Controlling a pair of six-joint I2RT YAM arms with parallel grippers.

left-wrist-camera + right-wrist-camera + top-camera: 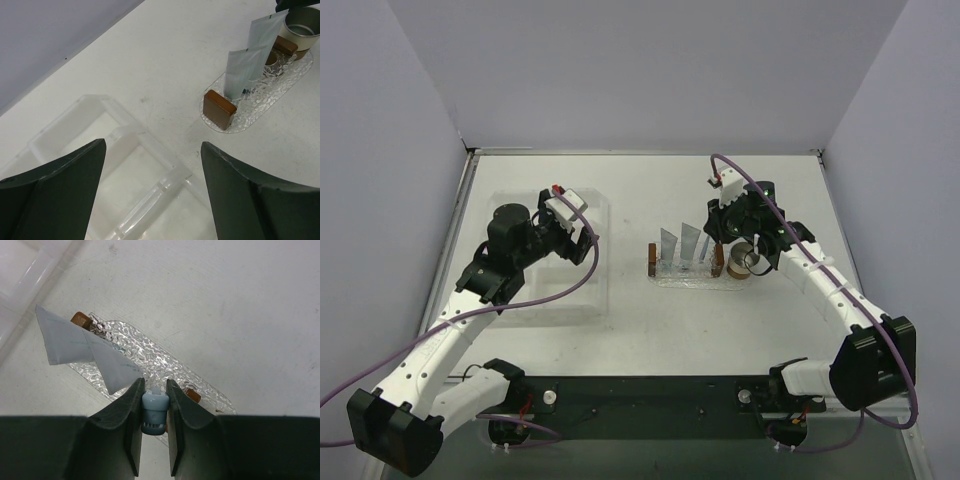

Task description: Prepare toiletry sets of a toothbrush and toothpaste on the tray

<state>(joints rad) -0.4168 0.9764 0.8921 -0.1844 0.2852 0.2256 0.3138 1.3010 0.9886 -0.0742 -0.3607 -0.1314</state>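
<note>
While right fingers (134, 405) pinch toothbrush (154, 409) at tray (150, 347) 3 o'clock end | left fingers (82, 167) wide, empty, over box (125, 134)

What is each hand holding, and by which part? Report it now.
The right hand is shut on the slim light-blue translucent plastic toothbrush, pinching it near one end; which end cannot be told. The left hand is open, holding nothing.
</note>
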